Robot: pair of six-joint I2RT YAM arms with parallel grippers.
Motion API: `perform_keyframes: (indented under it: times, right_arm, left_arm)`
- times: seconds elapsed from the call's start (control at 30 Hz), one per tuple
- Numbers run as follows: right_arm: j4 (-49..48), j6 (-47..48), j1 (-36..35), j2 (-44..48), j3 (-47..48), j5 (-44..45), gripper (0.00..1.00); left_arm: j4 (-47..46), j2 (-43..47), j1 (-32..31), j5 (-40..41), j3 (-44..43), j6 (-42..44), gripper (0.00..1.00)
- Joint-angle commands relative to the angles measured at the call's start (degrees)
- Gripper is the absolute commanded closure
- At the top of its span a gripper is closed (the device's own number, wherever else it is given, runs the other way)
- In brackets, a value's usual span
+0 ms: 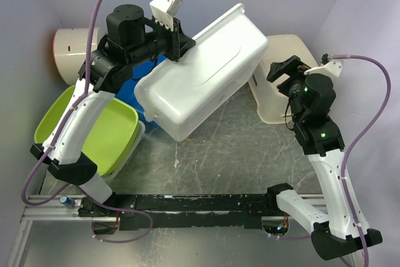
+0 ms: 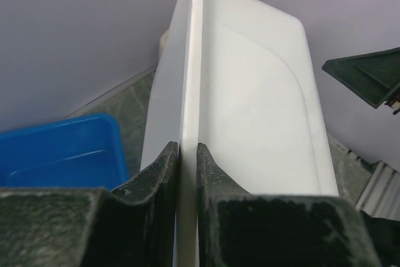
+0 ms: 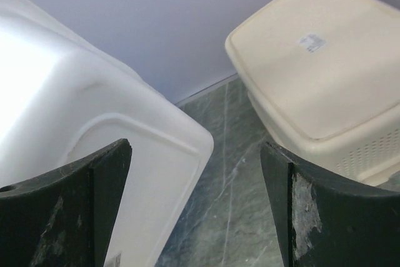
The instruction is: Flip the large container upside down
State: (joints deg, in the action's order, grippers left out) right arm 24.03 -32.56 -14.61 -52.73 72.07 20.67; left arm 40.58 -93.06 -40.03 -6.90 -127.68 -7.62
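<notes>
We are looking down at a grey table (image 1: 250, 148) with tubs all around it. A green tub (image 1: 119, 126) is sitting on the left, under the left arm. A blue tub (image 2: 59, 148) is sitting just behind it, and from above the big white tub is hiding most of it. A cream basket (image 3: 325, 60) is lying upside down on the right, near the back wall, and a small sticker is showing on its bottom. A round white thing (image 1: 70, 51) is lying in the far left corner.

The large container (image 1: 203, 73) is hanging tilted over the middle of the table. Its rim is pointing up toward the back wall, and one low corner is pointing down at the table. We cannot tell if that corner is touching the table. The container is filling the space between the blue tub and the cream basket.

The left gripper (image 2: 187, 154) is pinching the thin rim of the large container, with one finger on each side, squeezing tight. The right gripper (image 3: 195, 148) is hanging just beside the other end of the large container, up in the air in front of the cream basket. Its fingers are standing wide apart, and they are holding nothing.
</notes>
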Motion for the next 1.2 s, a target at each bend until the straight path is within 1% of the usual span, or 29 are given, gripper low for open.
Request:
perform_keyframes:
  times: [0.0, 0.1, 0.23, 0.33, 0.5, 0.6, 0.67, 0.83, 1.0, 1.17]
  right_arm:
    - [3.0, 2.7, 0.1, 1.3, 2.3, 5.9, 0.13]
    - [4.5, 3.8, 0.1, 0.9, 3.2, 6.5, 0.13]
    - [6.1, 4.9, 0.1, -0.3, 4.2, 7.0, 0.13]
    - [6.6, 5.1, 0.1, -0.8, 4.3, 7.2, 0.13]
    - [6.4, 6.1, 0.1, -0.9, 4.6, 8.0, 0.13]
    - [7.4, 7.3, 0.1, -1.0, 5.8, 11.3, 0.13]
    - [8.2, 7.8, 0.1, -0.9, 6.8, 14.0, 0.11]
    - [9.0, 8.2, 0.1, 0.2, 8.5, 18.6, 0.08]
    - [8.6, 9.0, 0.1, 0.4, 8.9, 19.1, 0.08]
    - [9.1, 9.3, 0.0, -0.1, 9.5, 19.9, 0.08]
  left_arm:
    - [-12.6, 3.4, -0.9, -4.7, -0.2, -6.4, 0.93]
    - [-14.6, 4.1, -1.0, -4.7, 1.5, -8.2, 0.93]
    - [-16.1, 5.2, -1.0, -1.9, 4.6, -10.5, 0.93]
    - [-18.0, 6.4, -0.9, -0.6, 8.8, -14.9, 0.93]
    - [-23.7, 8.1, -1.0, -3.5, 17.8, -22.9, 0.93]
    - [-26.9, 8.2, -1.0, -6.1, 21.5, -27.1, 0.93]
    - [-28.4, 8.4, -1.0, -6.8, 23.9, -29.4, 0.93]
    - [-31.6, 9.1, -0.9, -6.8, 28.4, -33.3, 0.93]
    - [-34.2, 9.0, -1.0, -8.4, 31.6, -37.8, 0.93]
    - [-34.4, 9.3, -1.0, -9.0, 33.5, -39.7, 0.93]
